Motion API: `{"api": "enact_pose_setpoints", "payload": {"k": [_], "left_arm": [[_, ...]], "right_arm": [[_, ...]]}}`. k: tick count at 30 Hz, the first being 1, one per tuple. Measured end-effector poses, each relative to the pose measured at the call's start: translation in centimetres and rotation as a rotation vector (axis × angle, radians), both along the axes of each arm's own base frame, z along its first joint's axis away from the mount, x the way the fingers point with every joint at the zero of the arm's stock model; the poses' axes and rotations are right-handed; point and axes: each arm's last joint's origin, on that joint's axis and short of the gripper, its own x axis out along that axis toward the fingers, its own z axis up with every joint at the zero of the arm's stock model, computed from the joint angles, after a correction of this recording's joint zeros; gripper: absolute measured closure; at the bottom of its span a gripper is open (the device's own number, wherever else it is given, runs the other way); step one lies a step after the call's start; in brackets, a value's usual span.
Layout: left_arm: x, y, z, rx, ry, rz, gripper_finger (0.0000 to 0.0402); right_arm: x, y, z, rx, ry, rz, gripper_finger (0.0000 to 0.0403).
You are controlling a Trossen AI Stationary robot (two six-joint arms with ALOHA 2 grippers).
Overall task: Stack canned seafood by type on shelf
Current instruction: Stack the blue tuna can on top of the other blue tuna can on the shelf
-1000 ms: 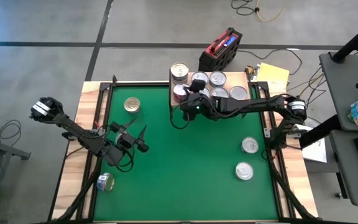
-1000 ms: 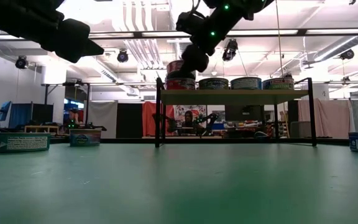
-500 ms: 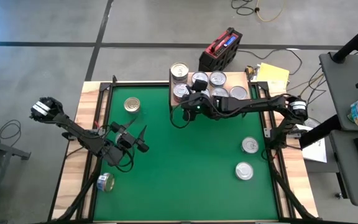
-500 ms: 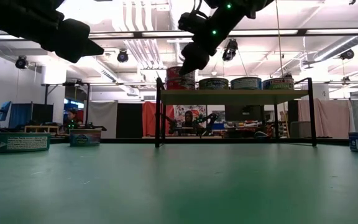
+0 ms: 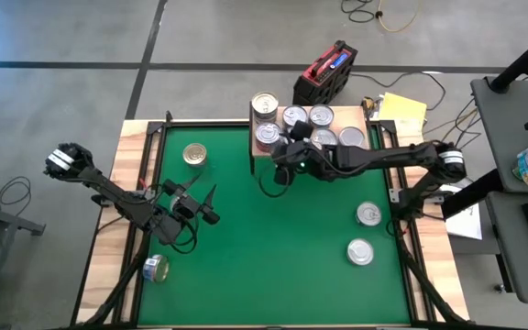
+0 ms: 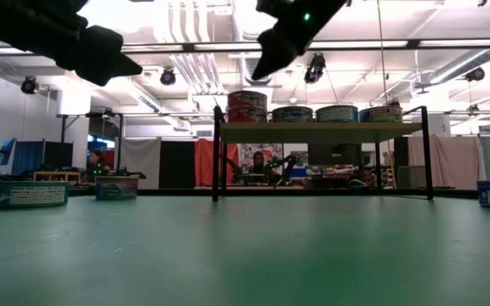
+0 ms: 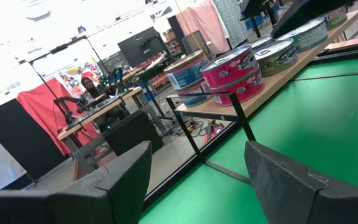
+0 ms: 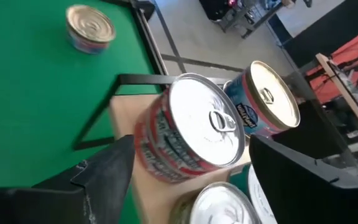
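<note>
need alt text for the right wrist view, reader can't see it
A stack of red-labelled round tins with a silver pull-tab lid stands on the light-wood shelf board, framed by the right gripper's open dark fingers. A gold-topped tin with a blue label sits just behind, and another gold-topped tin lies on the green mat.

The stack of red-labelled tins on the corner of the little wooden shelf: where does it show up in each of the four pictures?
High view: the red stack sits at the shelf's near-left corner, beside the right gripper.
Low view: at the shelf's left end, above the black leg.
Left wrist view: pink-red tins at the shelf's nearest corner.
Right wrist view: centre, silver lid up.
Shared landmark: the taller stack of blue-labelled tins right behind it.
</note>
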Motion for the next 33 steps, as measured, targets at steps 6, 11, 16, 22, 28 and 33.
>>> {"api": "enact_pose_setpoints", "payload": {"k": [6,11,16,22,28,33], "left_arm": [[0.0,0.0,0.0,0.000,-0.001,0.000,0.0160],[0.0,0.0,0.0,-0.002,-0.003,-0.002,0.0160],[0.0,0.0,0.0,-0.007,-0.009,-0.005,0.0160],[0.1,0.0,0.0,-0.015,-0.016,-0.018,0.0160],[0.4,-0.3,0.6,-0.041,-0.042,-0.058,0.0160],[1.2,-0.8,1.9,-0.082,-0.071,-0.169,0.0160]], "right_arm": [[-1.1,2.8,1.0,0.064,-0.029,0.035,0.0129],[-1.9,5.7,1.0,0.155,-0.031,0.079,0.0157],[-3.0,8.7,0.6,0.275,0.001,0.150,0.0194],[-4.2,12.2,0.0,0.380,0.051,0.226,0.0256],[-5.2,14.9,-0.8,0.403,0.087,0.285,0.0335],[-6.1,16.0,-2.7,0.435,0.138,0.338,0.0388]]}}
